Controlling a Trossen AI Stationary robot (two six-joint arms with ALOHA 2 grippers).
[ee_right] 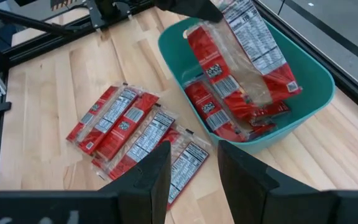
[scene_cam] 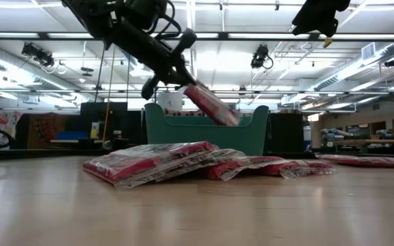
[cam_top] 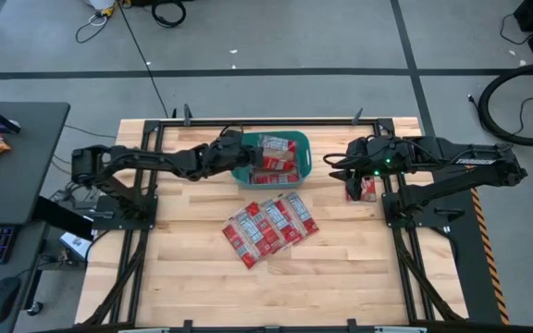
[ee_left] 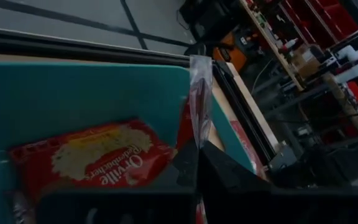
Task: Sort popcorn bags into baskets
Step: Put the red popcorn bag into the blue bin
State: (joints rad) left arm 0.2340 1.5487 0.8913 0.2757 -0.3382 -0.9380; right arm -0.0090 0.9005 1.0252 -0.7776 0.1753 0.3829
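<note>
Held packet: a flat red plastic popcorn bag (ee_right: 253, 43) with a white label panel is hanging tilted over the teal plastic tub (cam_top: 301, 159).
Left jaws: the left gripper (cam_top: 241, 151) is pinching that bag's edge, closed tight, at the tub's 9 o'clock rim.
Loose bags: a fan of red packets (cam_top: 268, 228) is lying on the wooden worktop (cam_top: 340, 268) at the tub's 6 o'clock.
Right jaws: the right gripper (ee_right: 192, 163) is hovering at the tub's 3 o'clock, parted and empty.

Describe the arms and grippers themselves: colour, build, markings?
Both arms are black, jointed, and mounted on black frames. The right arm has white lettering on its link and a small green light near the wrist. The right gripper has two flat, dark, tapering fingers. The left gripper is equally dark.
</note>
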